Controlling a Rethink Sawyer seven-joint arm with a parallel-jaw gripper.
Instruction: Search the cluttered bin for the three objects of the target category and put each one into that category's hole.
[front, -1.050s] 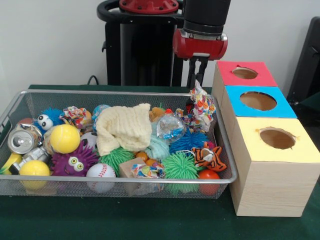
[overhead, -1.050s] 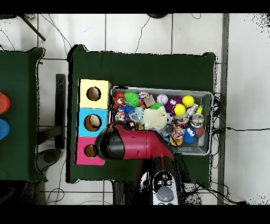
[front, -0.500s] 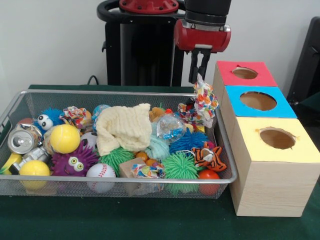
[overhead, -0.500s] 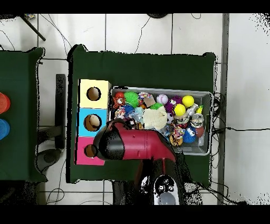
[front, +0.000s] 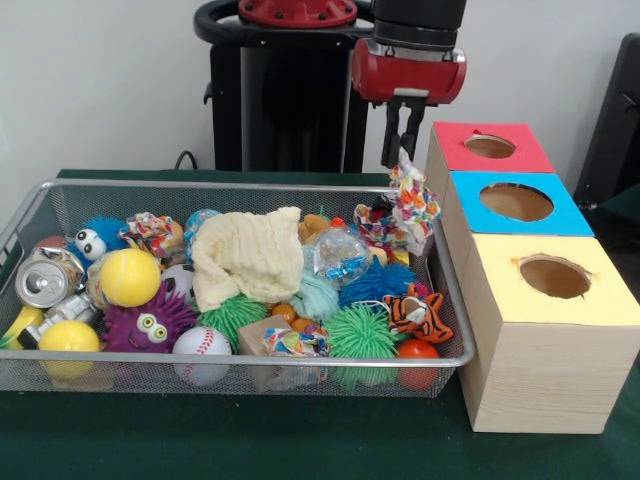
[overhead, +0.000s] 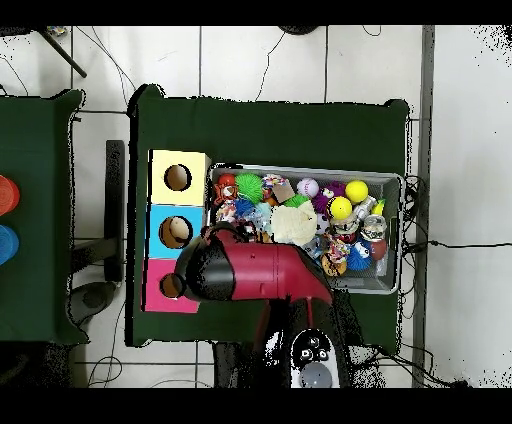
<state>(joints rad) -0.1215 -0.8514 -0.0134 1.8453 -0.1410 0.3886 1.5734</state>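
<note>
My gripper hangs over the far right corner of the wire bin, shut on the top of a crumpled multicoloured paper wad. The wad dangles partly above the bin's rim, beside the red box. Two similar colourful wads lie in the bin, one at the far left and one near the front. In the overhead view the red arm hides the gripper and part of the held wad.
Red, blue and yellow boxes, each with a round hole on top, stand in a row right of the bin. The bin holds a cream cloth, yellow balls, a baseball, spiky green balls, a tiger toy and a can.
The gripper has risen and shifted slightly right toward the red box, lifting the multicoloured wad a little.
</note>
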